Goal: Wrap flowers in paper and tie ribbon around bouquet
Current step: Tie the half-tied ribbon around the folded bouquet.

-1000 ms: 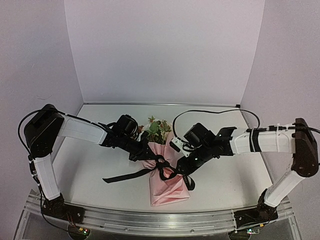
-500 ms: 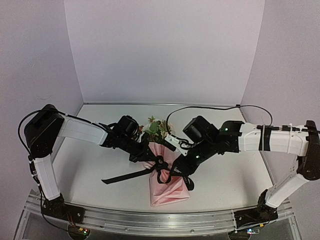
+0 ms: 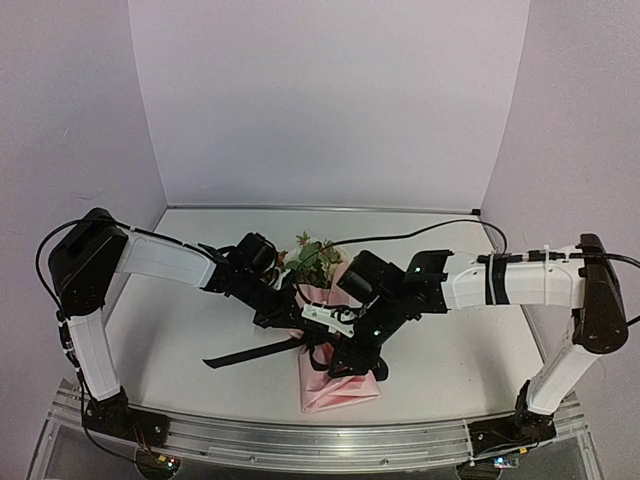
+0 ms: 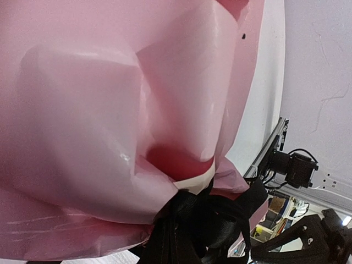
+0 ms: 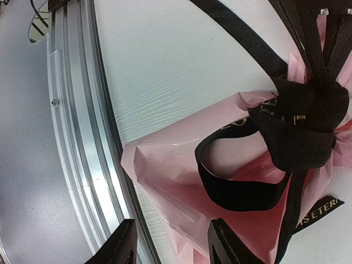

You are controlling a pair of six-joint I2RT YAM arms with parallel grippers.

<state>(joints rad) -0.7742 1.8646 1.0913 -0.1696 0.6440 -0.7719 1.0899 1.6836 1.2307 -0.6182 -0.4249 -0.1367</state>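
Knot cinch: bouquet (image 3: 338,385) lies mid-desk (image 3: 460,350), ribbon (image 5: 305,124) knotted at the neck.
Left tool (image 3: 288,312) shut at the neck, grip hidden. Right tool (image 5: 175,245) half open, empty, over the loop. Pinch the loop only, pull outward, spare the paper (image 4: 110,110).

Left pincer (image 3: 288,305) seemingly closed; right (image 5: 175,242) parted.

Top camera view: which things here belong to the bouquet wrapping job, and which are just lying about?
Job: flowers, pink paper, black ribbon.
Not part of it: aluminium rail, white tabletop.
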